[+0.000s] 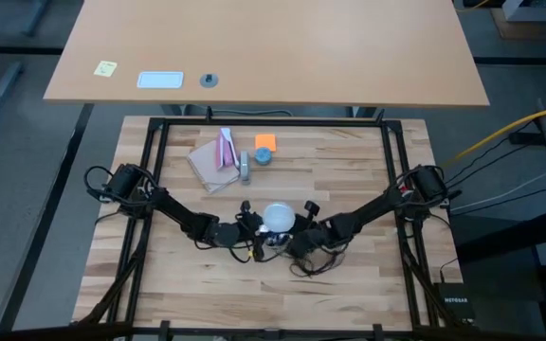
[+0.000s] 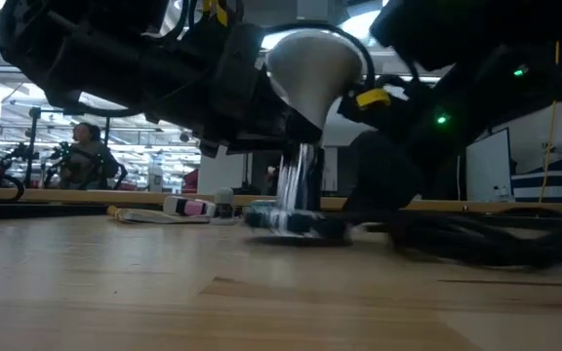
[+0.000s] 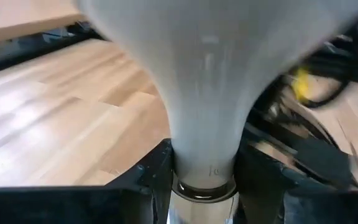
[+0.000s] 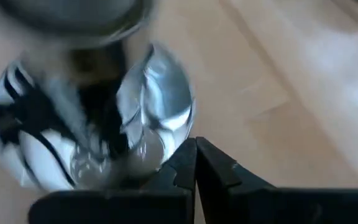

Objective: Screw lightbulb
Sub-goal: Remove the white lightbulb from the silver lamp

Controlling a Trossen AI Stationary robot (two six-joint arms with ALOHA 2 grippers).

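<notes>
Where neck narrows: frosted lightbulb point(image 3: 204, 93), smooth.

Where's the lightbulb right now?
High view: the lightbulb is at table centre, held upright at its neck by the left tool, over the socket.

The frosted white globe lightbulb point(image 1: 278, 217) at centre frame pales to a grey neck with a silver screw base point(image 2: 299, 180). Beneath it sits a shiny silver-and-white round socket point(image 4: 92, 124). Above it in the frame lie a small orange square point(image 1: 265, 142), a blue-grey round piece point(image 1: 263, 156) and a pink-striped packet point(image 1: 225, 150) on the light, plank-patterned wooden table point(image 1: 368, 170).
</notes>
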